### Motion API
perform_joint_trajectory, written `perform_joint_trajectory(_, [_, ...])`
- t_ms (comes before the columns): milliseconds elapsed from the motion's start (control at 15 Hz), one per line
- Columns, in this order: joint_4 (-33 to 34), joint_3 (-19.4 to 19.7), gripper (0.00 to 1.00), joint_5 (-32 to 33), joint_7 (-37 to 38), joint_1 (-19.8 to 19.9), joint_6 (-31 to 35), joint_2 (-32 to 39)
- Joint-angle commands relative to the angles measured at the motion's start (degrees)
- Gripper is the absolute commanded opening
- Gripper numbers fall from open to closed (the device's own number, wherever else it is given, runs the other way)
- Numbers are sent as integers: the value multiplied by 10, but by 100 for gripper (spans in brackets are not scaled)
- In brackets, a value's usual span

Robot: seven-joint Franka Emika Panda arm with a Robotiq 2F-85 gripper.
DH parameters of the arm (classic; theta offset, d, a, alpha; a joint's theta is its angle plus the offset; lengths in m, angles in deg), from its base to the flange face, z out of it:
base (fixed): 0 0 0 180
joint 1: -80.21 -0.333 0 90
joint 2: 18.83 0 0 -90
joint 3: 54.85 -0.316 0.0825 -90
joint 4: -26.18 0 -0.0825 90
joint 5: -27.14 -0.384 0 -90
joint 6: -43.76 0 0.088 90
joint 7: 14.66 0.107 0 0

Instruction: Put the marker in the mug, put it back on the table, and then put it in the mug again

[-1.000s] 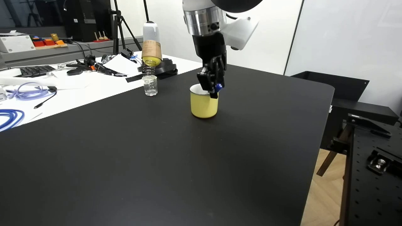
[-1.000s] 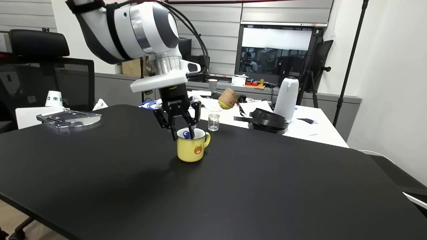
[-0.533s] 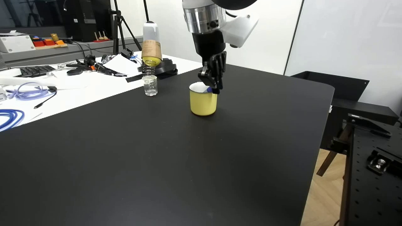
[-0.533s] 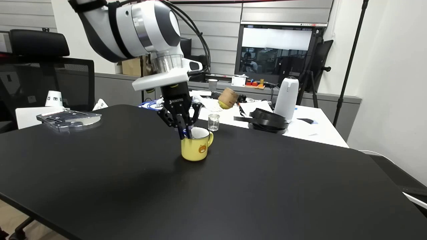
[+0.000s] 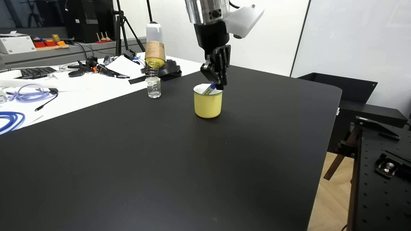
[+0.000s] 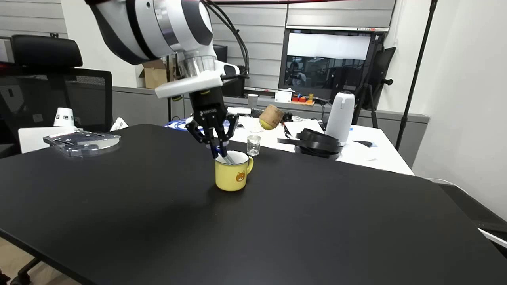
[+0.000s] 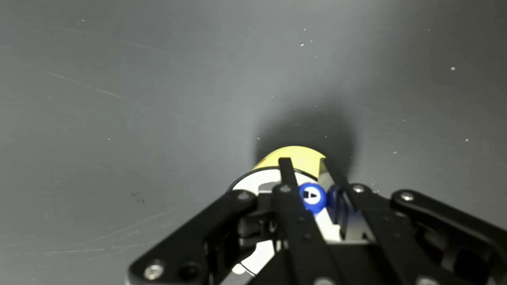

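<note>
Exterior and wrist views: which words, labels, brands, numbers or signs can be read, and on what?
"ROBOTIQ", slightly blurred: on the gripper.
Marker: barrel print too small; unclear black symbol on cap end.
White cup: marks too small to read.
Window-frame sticker: too small to read.
Mug: bear face, no words seen.

Noted, against one second ago, a closing of the gripper (image 6: 220, 154) on the blue cap (image 7: 313, 198) of the marker (image 5: 209, 89) and a lift of both, exposing more barrel (image 6: 228, 159) at the mouth of the mug (image 6: 229, 177) in both exterior views, plus a slight shift of that mug.
</note>
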Motion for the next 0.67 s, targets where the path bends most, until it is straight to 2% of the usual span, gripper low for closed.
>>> perform_joint_trajectory(0, [3,-24,5,-34,-15,-4,-71,-48])
perform_joint_trajectory(333, [-1,-61,5,-23,-19,-16,-120,-110])
perform_joint_trajectory(600, [-1,-84,5,-22,-29,-20,-114,-118])
